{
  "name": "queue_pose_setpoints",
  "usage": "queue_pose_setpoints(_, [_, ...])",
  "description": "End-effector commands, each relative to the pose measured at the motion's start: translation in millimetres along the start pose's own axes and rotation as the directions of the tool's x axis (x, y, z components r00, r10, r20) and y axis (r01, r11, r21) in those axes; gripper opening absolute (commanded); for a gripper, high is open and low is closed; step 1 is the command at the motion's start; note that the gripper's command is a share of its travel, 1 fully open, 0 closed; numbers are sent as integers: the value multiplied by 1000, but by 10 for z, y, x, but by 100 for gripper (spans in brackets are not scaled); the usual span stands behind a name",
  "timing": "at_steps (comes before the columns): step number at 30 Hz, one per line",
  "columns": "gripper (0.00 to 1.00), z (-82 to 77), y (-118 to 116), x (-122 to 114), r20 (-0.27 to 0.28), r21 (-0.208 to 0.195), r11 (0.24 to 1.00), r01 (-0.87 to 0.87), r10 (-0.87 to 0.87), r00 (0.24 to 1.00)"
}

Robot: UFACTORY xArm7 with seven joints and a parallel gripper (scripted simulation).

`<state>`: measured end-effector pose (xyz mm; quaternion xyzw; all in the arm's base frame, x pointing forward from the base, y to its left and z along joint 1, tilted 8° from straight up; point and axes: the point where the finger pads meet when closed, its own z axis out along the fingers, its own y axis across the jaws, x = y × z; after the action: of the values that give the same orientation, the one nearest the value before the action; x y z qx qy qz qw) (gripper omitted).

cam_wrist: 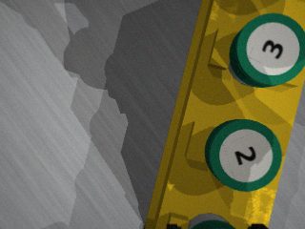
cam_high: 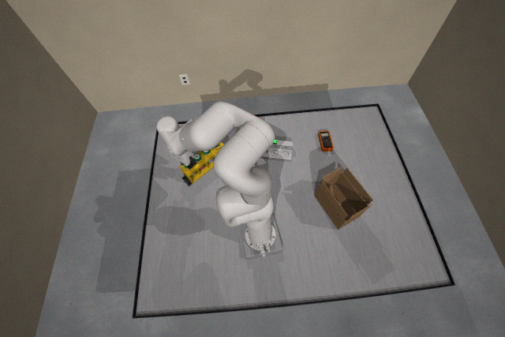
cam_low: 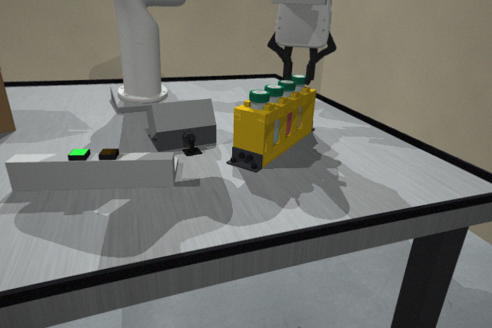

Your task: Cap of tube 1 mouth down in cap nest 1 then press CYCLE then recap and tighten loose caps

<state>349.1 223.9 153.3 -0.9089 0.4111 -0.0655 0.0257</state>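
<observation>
The yellow decapping station (cam_low: 274,126) holds four tubes with green caps. In the wrist view I see cap 3 (cam_wrist: 268,49), cap 2 (cam_wrist: 244,155) and, at the bottom edge, the top of the cap of tube 1 (cam_wrist: 210,223). My gripper (cam_low: 297,73) stands upright over the far end of the rack, open above the cap of tube 1 (cam_low: 297,78), which sits on its tube. On the grey cap tray (cam_low: 91,173) the green lamp (cam_low: 78,154) is lit and the amber lamp (cam_low: 108,154) is dark. The nests are hidden from this side.
A grey housing (cam_low: 181,124) stands between the tray and the arm's base, with a small black knob (cam_low: 191,144) in front of it. An open cardboard box (cam_high: 342,196) and an orange multimeter (cam_high: 325,140) lie to the right. The table edge runs just behind the rack.
</observation>
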Motion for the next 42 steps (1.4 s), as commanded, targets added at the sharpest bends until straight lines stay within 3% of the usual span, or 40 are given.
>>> queue_pose_setpoints(1, [0,-7,-10,1,-5,1,987,-162,162,987])
queue_pose_setpoints(11, [0,-3,-9,1,-5,3,909,-416,416,909])
queue_pose_setpoints(17, [0,1,-9,1,-4,3,808,-589,589,808])
queue_pose_setpoints(23, [0,1,-9,1,-4,4,797,-604,604,797])
queue_pose_setpoints(24, [46,1,-9,1,-4,4,797,-604,604,797])
queue_pose_setpoints(36, [46,1,-10,1,-4,4,797,-604,604,797])
queue_pose_setpoints(42, [46,-9,-10,1,-5,3,918,-397,397,918])
